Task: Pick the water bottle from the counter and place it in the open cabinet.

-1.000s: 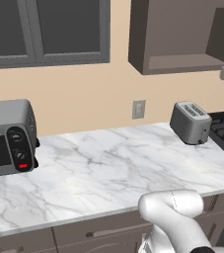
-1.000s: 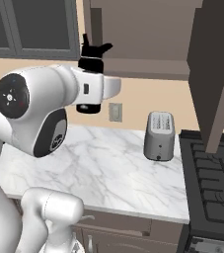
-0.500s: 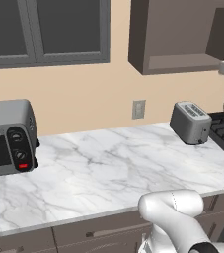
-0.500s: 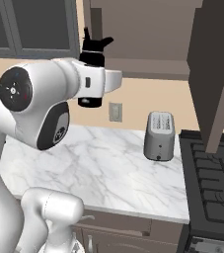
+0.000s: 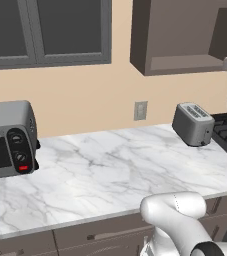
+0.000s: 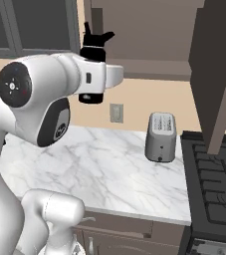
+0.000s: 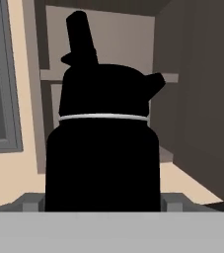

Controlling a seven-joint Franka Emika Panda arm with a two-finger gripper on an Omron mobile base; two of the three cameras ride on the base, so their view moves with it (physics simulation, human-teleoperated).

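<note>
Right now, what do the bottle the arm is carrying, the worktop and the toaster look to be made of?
The water bottle: flat matte black with one thin pale ring under the cap; plastic or coated metal, I can't tell which. The counter: polished white marble look, shown by its grey veining. The toaster: brushed grey metal by its even sheen, though everything here is rendered.

open cabinet point(image 6: 149, 35) interior ahead unobstructed; toaster point(image 6: 161, 136) stands well below.

A rendered kitchen — marble counter point(image 5: 115, 165) mid-frame, toaster point(image 6: 160, 136) beside a stove point(image 6: 214, 189) at right, toaster oven point(image 5: 7, 137) at left, wall cabinets point(image 5: 185, 35) above.
</note>
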